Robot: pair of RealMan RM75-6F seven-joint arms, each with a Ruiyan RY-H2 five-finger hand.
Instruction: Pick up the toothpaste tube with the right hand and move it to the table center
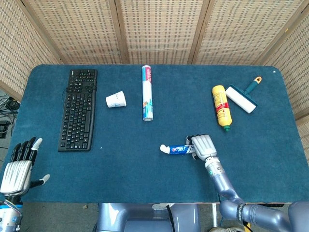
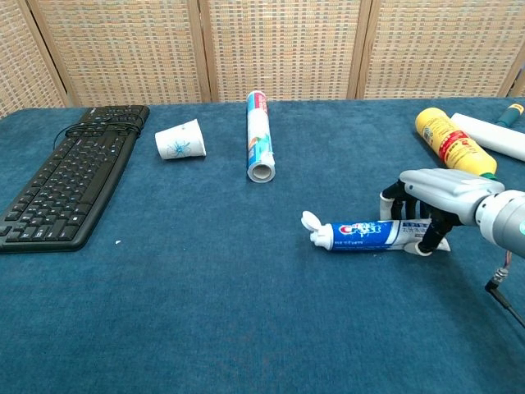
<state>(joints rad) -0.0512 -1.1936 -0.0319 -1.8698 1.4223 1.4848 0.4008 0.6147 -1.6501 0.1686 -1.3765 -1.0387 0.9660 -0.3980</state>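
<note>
Toothpaste tube (image 2: 367, 235): blue and white, white cap open and pointing left. It lies flat on the blue counter (image 2: 205, 312), well back from its front edge.

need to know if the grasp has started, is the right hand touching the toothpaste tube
Touching. In the chest view the right hand arches over the tail of the toothpaste tube, one fingertip on the tube's near side and others behind it.
</note>
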